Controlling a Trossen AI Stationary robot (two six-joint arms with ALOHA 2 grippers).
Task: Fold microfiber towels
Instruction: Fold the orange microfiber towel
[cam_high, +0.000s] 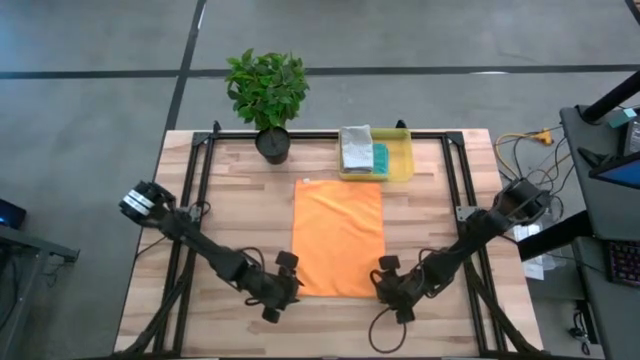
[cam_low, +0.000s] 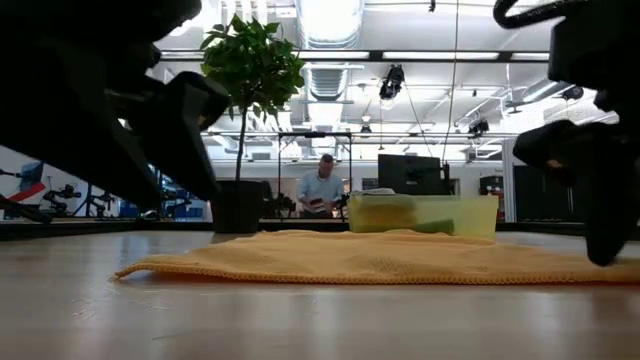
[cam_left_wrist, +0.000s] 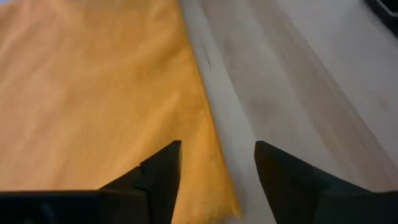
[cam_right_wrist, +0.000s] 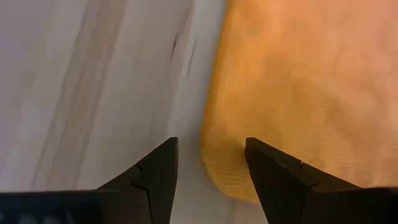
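Observation:
An orange towel (cam_high: 338, 238) lies flat in the middle of the table; it also shows in the low view (cam_low: 380, 258). My left gripper (cam_high: 292, 282) is open at the towel's near left corner (cam_left_wrist: 229, 205), one finger over the cloth and one over bare wood. My right gripper (cam_high: 384, 280) is open at the near right corner (cam_right_wrist: 214, 171), which lies between its fingers. Whether either gripper touches the cloth does not show. A light grey towel (cam_high: 355, 147) and a teal towel (cam_high: 380, 157) lie in the bin. The yellow towel is not seen.
A translucent yellow bin (cam_high: 398, 160) stands at the table's far edge, right of centre. A potted plant (cam_high: 268, 95) stands at the far edge to its left. Bare wood lies on either side of the orange towel. A person (cam_low: 320, 190) is far off in the room behind.

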